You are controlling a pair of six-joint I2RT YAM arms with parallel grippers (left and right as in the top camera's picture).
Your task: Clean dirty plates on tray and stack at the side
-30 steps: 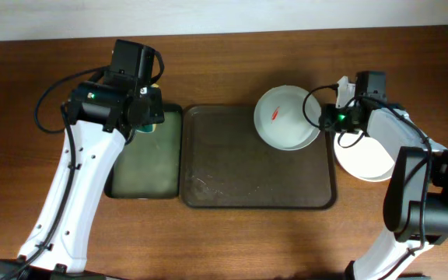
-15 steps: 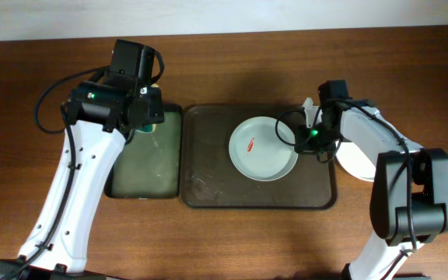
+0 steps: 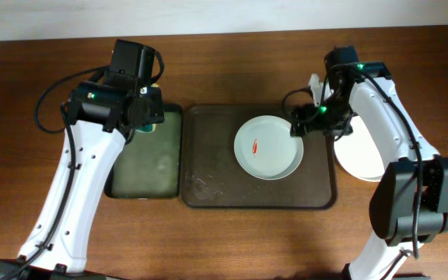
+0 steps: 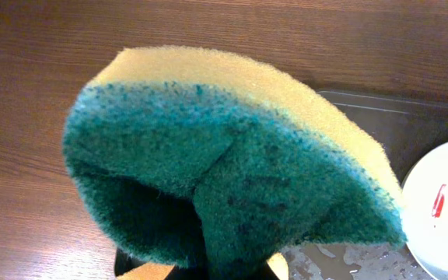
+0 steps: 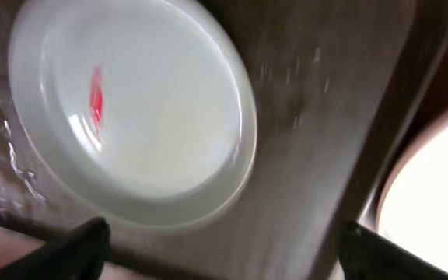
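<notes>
One white plate point(image 3: 268, 147) with a small red smear lies flat on the right half of the large brown tray point(image 3: 216, 163). My right gripper point(image 3: 302, 127) hovers just above the plate's right rim, open and holding nothing. In the right wrist view the smeared plate point(image 5: 131, 117) fills the upper left, and both dark fingertips point(image 5: 84, 245) stand wide apart over the wet tray floor point(image 5: 317, 155). Another white plate point(image 3: 364, 159) rests on the table right of the tray, partly under the right arm. My left gripper point(image 3: 142, 117) is shut on a yellow and green sponge point(image 4: 232, 171).
A smaller dark tray with a wet greenish floor point(image 3: 146, 167) lies directly left of the large tray, below the left gripper. Water drops sit on the large tray's floor. The right arm's cable loops above the plate's right rim.
The right gripper carried the smeared plate from the tray's upper right corner down onto the tray, let go of it and opened. The left arm has stayed still.
</notes>
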